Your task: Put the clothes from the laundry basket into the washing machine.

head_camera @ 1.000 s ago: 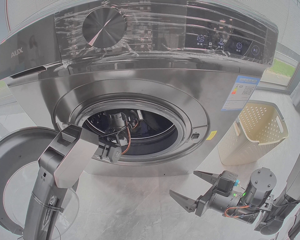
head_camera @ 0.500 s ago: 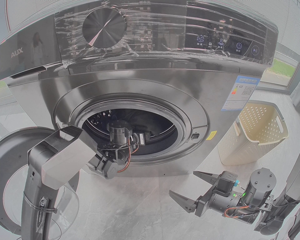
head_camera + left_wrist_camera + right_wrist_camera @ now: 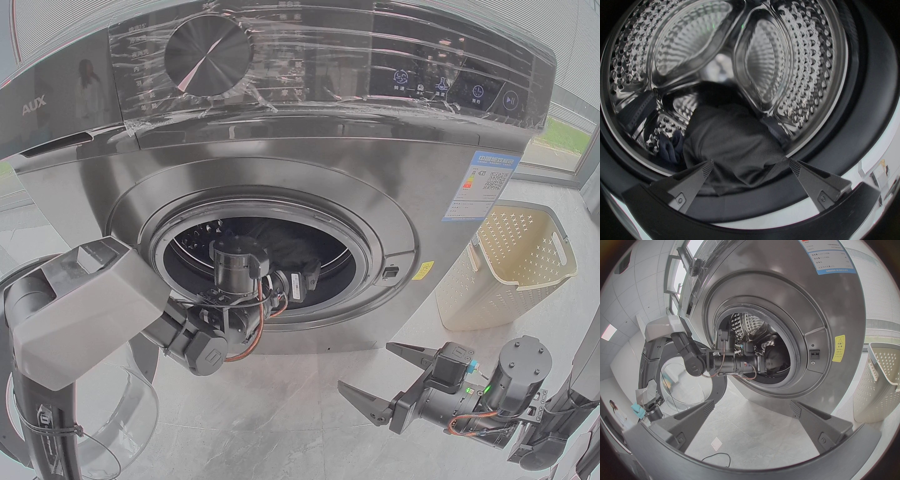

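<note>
The left claw sits at the mouth of the washing machine, spread wide and holding nothing. I'd say it should close on the dark cloth at the drum's mouth and push it deeper in. The dark clothes lie heaped low in the drum, between and just beyond its tips; whether they touch, I cannot tell. The right claw hangs open and empty near the laundry basket.
</note>
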{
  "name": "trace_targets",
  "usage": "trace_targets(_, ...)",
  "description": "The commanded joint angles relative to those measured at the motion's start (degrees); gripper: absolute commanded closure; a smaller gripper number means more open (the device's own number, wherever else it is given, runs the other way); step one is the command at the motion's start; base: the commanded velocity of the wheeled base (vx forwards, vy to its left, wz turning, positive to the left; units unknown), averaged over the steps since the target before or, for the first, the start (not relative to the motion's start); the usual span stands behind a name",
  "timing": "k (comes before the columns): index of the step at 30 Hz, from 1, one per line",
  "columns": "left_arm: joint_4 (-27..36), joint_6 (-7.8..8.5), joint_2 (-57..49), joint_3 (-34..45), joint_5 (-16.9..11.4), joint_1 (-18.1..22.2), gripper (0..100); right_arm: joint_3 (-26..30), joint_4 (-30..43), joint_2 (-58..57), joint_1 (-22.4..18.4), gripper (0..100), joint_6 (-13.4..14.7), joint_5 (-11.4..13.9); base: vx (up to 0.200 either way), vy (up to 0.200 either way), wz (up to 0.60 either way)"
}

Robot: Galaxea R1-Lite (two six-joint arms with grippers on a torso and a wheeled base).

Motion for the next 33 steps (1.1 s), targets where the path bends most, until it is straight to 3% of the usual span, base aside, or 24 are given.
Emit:
trace_targets(1, -0.83, -0.10, 1.57, -4.96, 0.61, 0.47, 0, -0.08, -0.01, 0.38, 0.09, 0, -0.01, 0.01, 0.000, 0.000, 0.00)
trace_targets(16, -0.13, 0.51, 15.72, -18.15, 1.40, 5.92, 0, -0.17, -0.01, 0.38, 0.01, 0, 0.25, 0.10, 0.000, 0.000, 0.00)
trace_targets(17, 0.05, 0.60, 15.90, -19.03, 1.49, 6.36, 100, -0.17, -0.01, 0.38, 0.01, 0, 0.25, 0.10, 0.000, 0.000, 0.00)
trace_targets(24, -0.04, 0.34, 16.33, -23.07, 1.31, 6.80, 100, -0.34, -0.01, 1.17, 0.18, 0, 0.25, 0.01, 0.000, 0.000, 0.00)
trace_targets(33, -3.29, -0.81, 22.40, -38.27, 4.30, 8.20, 100, -0.34, -0.10, 1.08, 0.53, 0, 0.25, 0.01, 0.000, 0.000, 0.00)
